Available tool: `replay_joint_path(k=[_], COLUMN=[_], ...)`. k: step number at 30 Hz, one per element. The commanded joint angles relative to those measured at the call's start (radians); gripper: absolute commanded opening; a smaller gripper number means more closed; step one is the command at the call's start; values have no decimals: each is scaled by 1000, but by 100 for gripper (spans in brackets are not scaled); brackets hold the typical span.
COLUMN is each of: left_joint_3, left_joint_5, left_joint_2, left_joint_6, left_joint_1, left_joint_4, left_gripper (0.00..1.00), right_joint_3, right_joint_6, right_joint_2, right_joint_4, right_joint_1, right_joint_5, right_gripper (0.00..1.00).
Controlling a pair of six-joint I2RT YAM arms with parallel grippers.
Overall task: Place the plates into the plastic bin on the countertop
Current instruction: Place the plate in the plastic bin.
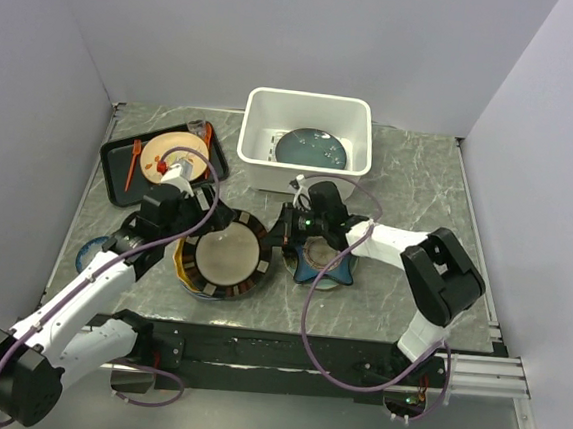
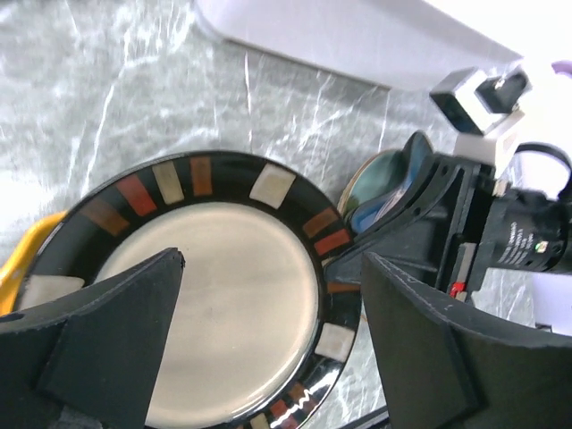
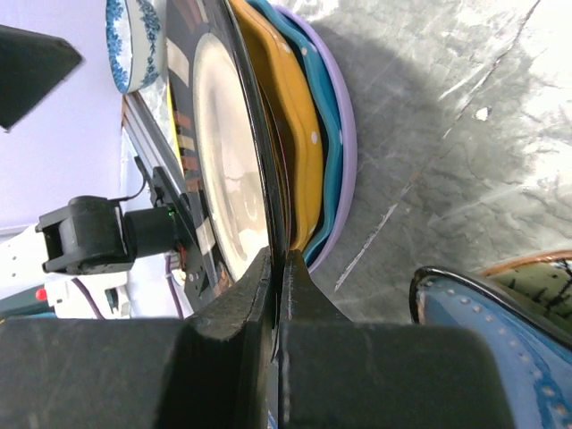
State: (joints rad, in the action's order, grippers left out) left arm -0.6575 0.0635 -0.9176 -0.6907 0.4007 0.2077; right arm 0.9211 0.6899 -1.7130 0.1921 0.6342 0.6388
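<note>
A dark-rimmed beige plate [image 1: 225,254] tops a stack of plates on the countertop [image 1: 409,185]. Under it show an orange scalloped plate [image 3: 286,116], a teal one [image 3: 323,134] and a lilac one [image 3: 344,107]. My right gripper [image 1: 285,236] [image 3: 279,261] is shut on the top plate's right rim. My left gripper [image 1: 208,225] [image 2: 273,261] hangs open over that plate's far-left side, both fingers [image 2: 116,331] clear of it. The white plastic bin [image 1: 257,122] stands behind with a glossy teal plate [image 1: 312,149] inside. A navy star-shaped plate [image 1: 327,266] [image 3: 500,313] lies under my right arm.
A black tray [image 1: 119,175] holding a beige plate [image 1: 171,154] and orange cutlery sits at the back left. A small blue bowl [image 1: 90,253] [image 3: 134,45] rests left of the stack. Grey walls close in the countertop on three sides.
</note>
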Motion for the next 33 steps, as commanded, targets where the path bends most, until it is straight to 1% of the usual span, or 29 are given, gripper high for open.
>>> replay_joint_path(k=[1,9,13,18,24,28,33], left_joint_3=[-70,-94,-85,-85,-80,-59,-11], left_joint_5=[-33,-50,-42,-18,15,103,293], left_joint_2=[13,13,31,22,22,16,-39], left_joint_6=[33,56,51,45,39,34,20], left_joint_1=[4,-5,-20,-45,-68,-77,-79], left_joint_4=[-17,-11,-24,-37,-59,-120,-257], left_gripper=[87,92,94,95,95,94,93], right_joint_3=[10,-33,-47,-73,-99,-119,-134], right_joint_6=[20,59,49,46,16,17,23], right_joint_2=[111,237,314,392,481,518,561], right_joint_4=[84,98,66,47,-20,-20,-22], right_joint_1=[-24,-82,-116,-175,-258,-304,-350], right_joint_5=[33,55,50,70,65,93,127], right_gripper=[0,0,0,0,0,0,0])
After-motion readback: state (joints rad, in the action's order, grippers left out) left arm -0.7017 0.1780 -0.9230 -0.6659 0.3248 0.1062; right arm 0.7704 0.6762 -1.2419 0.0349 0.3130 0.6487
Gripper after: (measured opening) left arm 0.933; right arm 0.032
